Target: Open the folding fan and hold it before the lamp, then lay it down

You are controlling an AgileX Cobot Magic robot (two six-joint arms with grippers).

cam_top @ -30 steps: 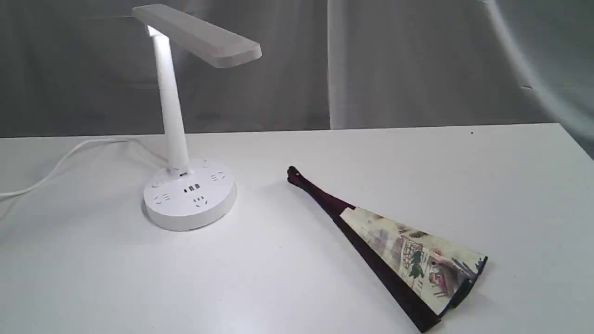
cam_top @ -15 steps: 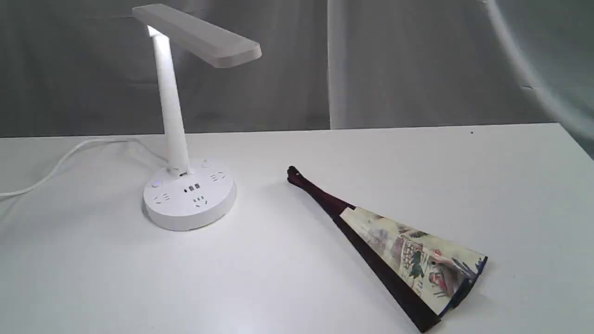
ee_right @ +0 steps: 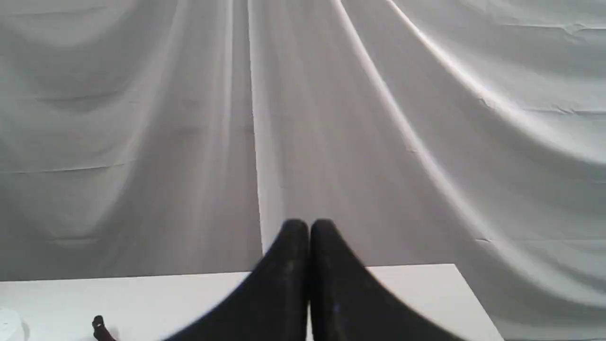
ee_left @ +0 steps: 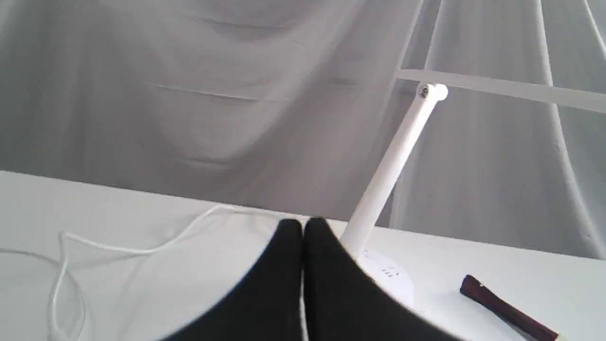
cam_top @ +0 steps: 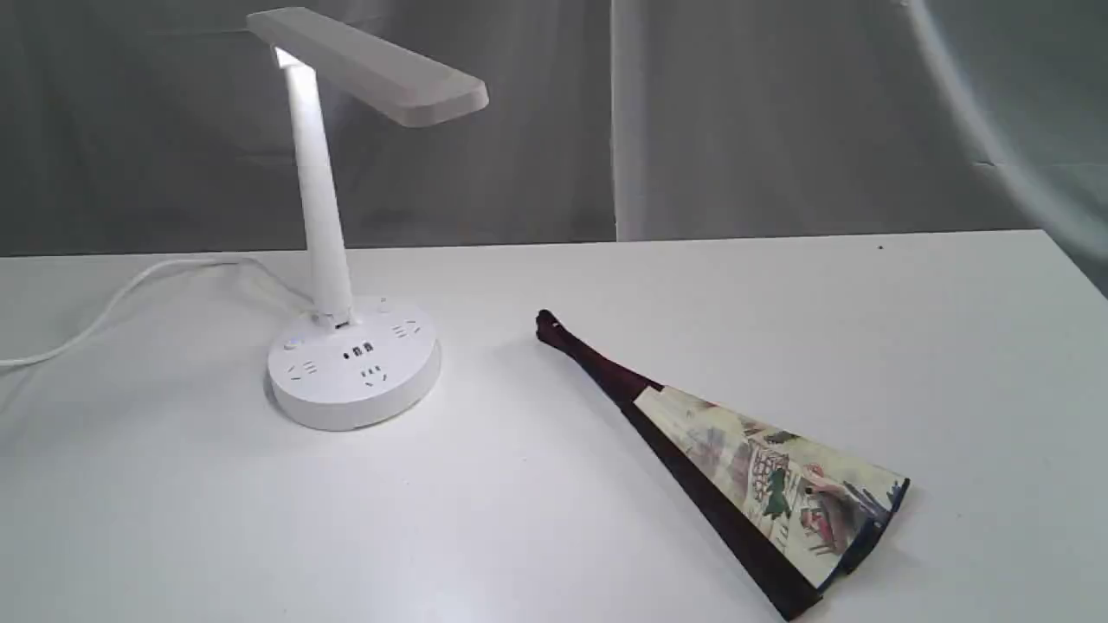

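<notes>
Both arms are held raised, pointing at the far curtain (ee_right: 142, 118) — the left tool (ee_left: 303, 226) and right tool (ee_right: 308, 226) are each pinched closed on nothing. The fan (cam_top: 762, 472) lies partly spread on the desk (cam_top: 216, 519) at near right — well apart from the lamp (cam_top: 322, 216) on the left.

Folding fan (cam_top: 753, 472) lies on table (cam_top: 554, 536) right of lamp (cam_top: 322, 225); cord (cam_top: 130, 282) apparently exits left.

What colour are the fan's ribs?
Dark maroon on the fan, clearest in the exterior view.
</notes>
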